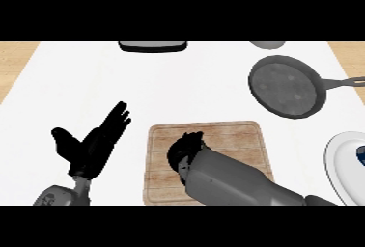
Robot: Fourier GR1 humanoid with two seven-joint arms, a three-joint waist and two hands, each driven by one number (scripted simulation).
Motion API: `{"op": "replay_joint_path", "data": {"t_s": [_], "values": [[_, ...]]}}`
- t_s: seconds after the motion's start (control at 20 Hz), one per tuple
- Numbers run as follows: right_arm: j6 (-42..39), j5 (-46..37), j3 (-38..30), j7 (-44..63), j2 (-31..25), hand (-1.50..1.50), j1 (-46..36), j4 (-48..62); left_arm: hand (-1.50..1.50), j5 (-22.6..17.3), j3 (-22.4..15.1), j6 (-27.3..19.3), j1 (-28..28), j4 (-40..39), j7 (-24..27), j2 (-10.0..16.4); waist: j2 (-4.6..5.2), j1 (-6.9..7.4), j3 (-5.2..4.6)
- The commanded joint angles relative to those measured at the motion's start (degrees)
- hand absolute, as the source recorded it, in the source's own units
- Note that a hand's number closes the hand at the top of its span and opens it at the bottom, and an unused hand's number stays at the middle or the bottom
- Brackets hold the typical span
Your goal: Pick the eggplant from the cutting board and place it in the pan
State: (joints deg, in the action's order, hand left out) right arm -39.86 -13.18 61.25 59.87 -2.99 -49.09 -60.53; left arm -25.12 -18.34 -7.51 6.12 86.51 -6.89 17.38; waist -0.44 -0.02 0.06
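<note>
My right hand (187, 148) is over the middle of the wooden cutting board (235, 135), with its grey forearm coming in from the lower right. Its fingers are curled downward over a dark shape, which seems to be the eggplant. The hand hides nearly all of it. The grey frying pan (285, 87) lies at the upper right with nothing in it, and its handle points toward the right edge. My left hand (92, 142) rests open at the lower left, fingers up, away from the board.
A white plate (341, 166) with something dark blue on it sits at the right edge. A black-rimmed flat object (152, 46) lies at the counter's far edge, with a grey bowl (267, 45) to its right. Wooden strips flank the white counter.
</note>
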Motion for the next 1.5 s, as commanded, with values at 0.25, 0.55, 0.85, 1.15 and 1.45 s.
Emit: {"op": "replay_joint_path", "data": {"t_s": [0.25,0.55,0.85,1.15,1.45], "values": [[-1.6,-8.2,-1.2,1.9,-2.8,1.50,3.7,-0.7,0.00,0.7,2.1,1.2,-0.9,0.8,-0.5,-0.2,0.36,0.01,-0.07],[-1.2,-18.4,1.7,-7.4,-0.5,1.50,4.1,0.8,0.00,2.9,1.8,1.0,0.2,-0.8,-0.6,-3.0,0.50,0.26,-0.06],[13.4,-21.4,3.8,-26.1,-18.9,1.50,12.7,-22.6,0.00,1.1,4.0,2.2,-2.5,1.0,-0.8,-0.2,-0.22,-2.57,0.20],[27.9,-24.2,0.6,-39.3,-34.4,1.50,19.1,-38.5,0.00,0.9,4.9,0.6,-4.5,1.5,-0.7,-0.7,-0.79,-5.15,0.34],[49.3,-24.8,-11.4,-48.7,-44.4,1.50,26.2,-47.4,0.00,1.5,4.5,0.2,-4.7,2.5,-0.6,-1.0,-0.38,-5.43,0.38]]}}
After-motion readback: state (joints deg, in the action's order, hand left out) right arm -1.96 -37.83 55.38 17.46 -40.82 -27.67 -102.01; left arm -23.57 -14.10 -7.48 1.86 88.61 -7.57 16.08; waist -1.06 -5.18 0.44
